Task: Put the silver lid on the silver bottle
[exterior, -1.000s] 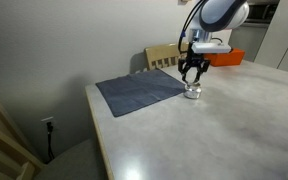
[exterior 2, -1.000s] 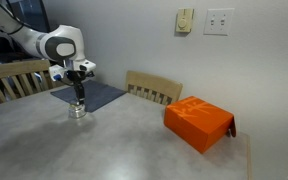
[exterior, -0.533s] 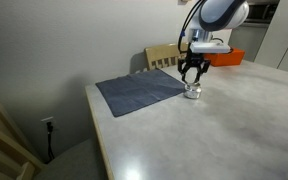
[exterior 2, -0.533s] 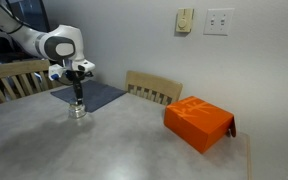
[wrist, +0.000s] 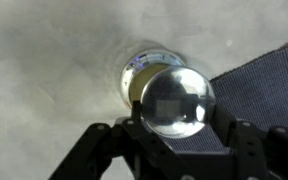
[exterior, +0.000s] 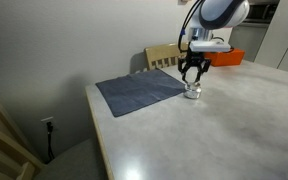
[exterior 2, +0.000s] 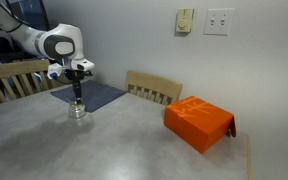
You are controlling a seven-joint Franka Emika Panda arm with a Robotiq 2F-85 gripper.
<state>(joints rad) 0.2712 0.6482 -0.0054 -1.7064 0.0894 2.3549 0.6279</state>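
Observation:
The silver bottle (exterior: 192, 93) is a small squat shiny container standing on the table just beside the blue cloth; it also shows in an exterior view (exterior 2: 78, 113). My gripper (exterior: 192, 80) (exterior 2: 78, 98) hangs straight over it. In the wrist view the gripper (wrist: 174, 118) is shut on the round shiny silver lid (wrist: 174, 100). The lid covers most of the bottle, whose rim (wrist: 142, 66) shows just beyond it. I cannot tell whether the lid touches the bottle.
A blue-grey cloth (exterior: 142, 92) lies flat on the grey table (exterior: 234, 130) beside the bottle. An orange box (exterior 2: 198, 122) sits farther along the table. A wooden chair (exterior 2: 154, 90) stands against the wall behind the table.
Hardly anything differs; the gripper stays over the bottle with the lid, perhaps a touch higher.

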